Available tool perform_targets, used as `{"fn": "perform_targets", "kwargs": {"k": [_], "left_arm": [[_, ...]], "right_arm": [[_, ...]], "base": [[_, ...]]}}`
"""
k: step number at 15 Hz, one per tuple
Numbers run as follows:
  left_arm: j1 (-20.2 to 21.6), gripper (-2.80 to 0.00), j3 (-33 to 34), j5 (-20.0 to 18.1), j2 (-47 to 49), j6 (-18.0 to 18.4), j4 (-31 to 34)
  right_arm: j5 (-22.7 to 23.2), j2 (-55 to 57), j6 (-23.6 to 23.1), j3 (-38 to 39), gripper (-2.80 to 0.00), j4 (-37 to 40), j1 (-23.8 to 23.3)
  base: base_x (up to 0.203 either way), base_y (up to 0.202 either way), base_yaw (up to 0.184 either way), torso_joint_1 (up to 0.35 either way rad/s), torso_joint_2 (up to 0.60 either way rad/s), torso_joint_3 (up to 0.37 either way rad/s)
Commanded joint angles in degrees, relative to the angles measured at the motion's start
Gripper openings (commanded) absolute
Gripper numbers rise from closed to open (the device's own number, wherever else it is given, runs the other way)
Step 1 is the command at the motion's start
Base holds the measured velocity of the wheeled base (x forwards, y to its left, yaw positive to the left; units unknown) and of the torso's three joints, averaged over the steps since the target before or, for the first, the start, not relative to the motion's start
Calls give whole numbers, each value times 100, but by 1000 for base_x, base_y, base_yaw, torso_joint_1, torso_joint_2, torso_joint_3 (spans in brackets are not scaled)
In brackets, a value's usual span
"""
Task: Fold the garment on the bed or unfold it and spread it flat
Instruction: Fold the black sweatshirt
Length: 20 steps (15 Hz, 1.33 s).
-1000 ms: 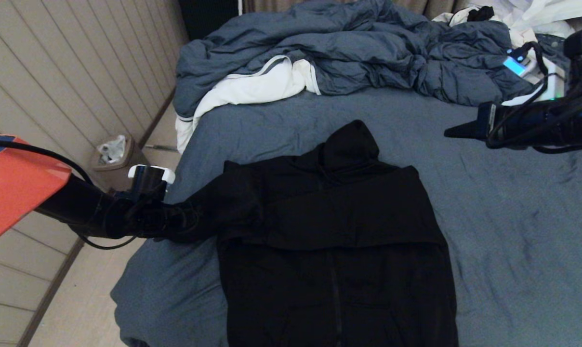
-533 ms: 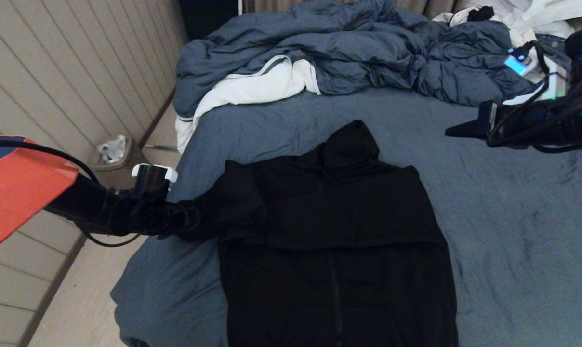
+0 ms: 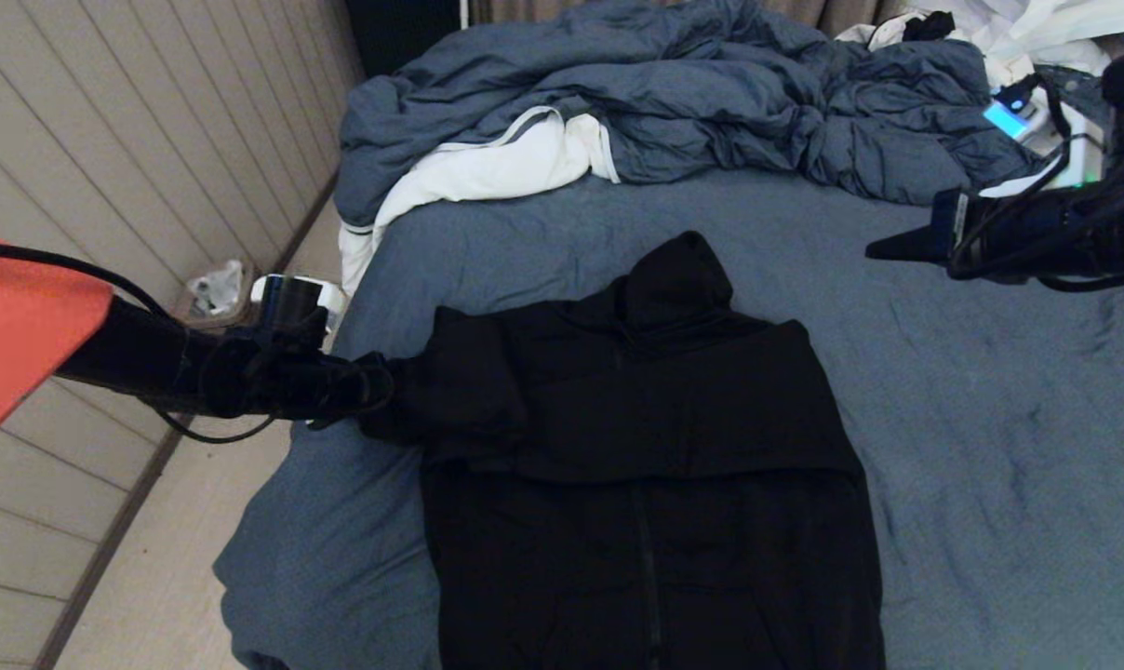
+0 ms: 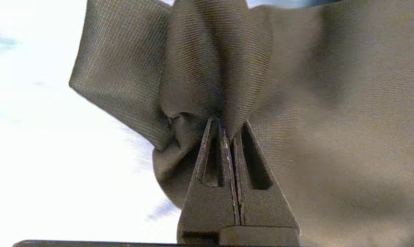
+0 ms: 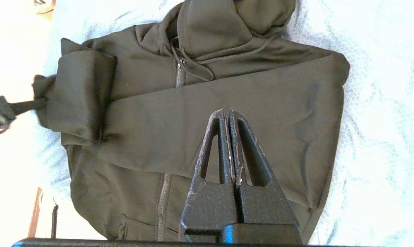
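The garment [image 3: 655,447], a black zip hoodie, lies front up on the bed [image 3: 990,447] with its hood pointing away from me. One sleeve is folded across the chest [image 5: 262,99]. The other sleeve [image 3: 450,391] sticks out toward the bed's left side. My left gripper [image 3: 376,386] is shut on the end of that sleeve, and bunched fabric [image 4: 207,68] is pinched between its tips [image 4: 224,121]. My right gripper [image 3: 874,251] hangs in the air over the right of the bed, shut with nothing in it [image 5: 226,113].
A rumpled blue-grey duvet [image 3: 674,102] with white lining [image 3: 488,172] fills the far end of the bed. White clothing [image 3: 1037,28] is piled at the far right. A waste bin [image 3: 213,298] stands on the floor by the panelled wall, left of the bed's edge [image 3: 274,521].
My left gripper has closed on the sleeve end. It has risen and shifted toward the hoodie's body, bunching the sleeve. The right arm has barely moved.
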Motion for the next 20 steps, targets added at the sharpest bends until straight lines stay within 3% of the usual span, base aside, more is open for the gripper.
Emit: {"fn": "perform_targets", "kwargs": {"k": [1, 5, 8, 10, 12, 15, 18, 20], "left_arm": [[-245, -280, -224, 4, -410, -21, 228], [-880, -280, -905, 137, -781, -3, 1014], [-1404, -280, -1437, 686, -766, 91, 1423], [-1545, -280, -1850, 834, -707, 245, 1632], [-1750, -280, -2401, 910, -589, 290, 1975], [-2407, -280, -3073, 1004, -257, 424, 2387], [-3028, -280, -3266, 1068, 218, 613, 2606], [-3214, -280, -3309, 1049, 495, 636, 2649]], "right_arm": [[18, -20, 5, -13, -280, 7, -14], [18, -123, 14, -11, -280, 7, -16], [71, -182, 14, -4, -280, 16, -32], [80, -182, 14, -4, -280, 16, -32], [80, -182, 14, -4, -280, 16, -32], [80, -182, 5, -4, -280, 16, -23], [80, -174, -8, 23, -280, 16, -9], [80, -156, -20, 47, -280, 16, 10]], "base": [[0, 0, 0, 0, 0, 0], [0, 0, 0, 0, 0, 0], [0, 0, 0, 0, 0, 0], [0, 0, 0, 0, 0, 0], [0, 0, 0, 0, 0, 0], [0, 0, 0, 0, 0, 0], [0, 0, 0, 0, 0, 0], [0, 0, 0, 0, 0, 0]]}}
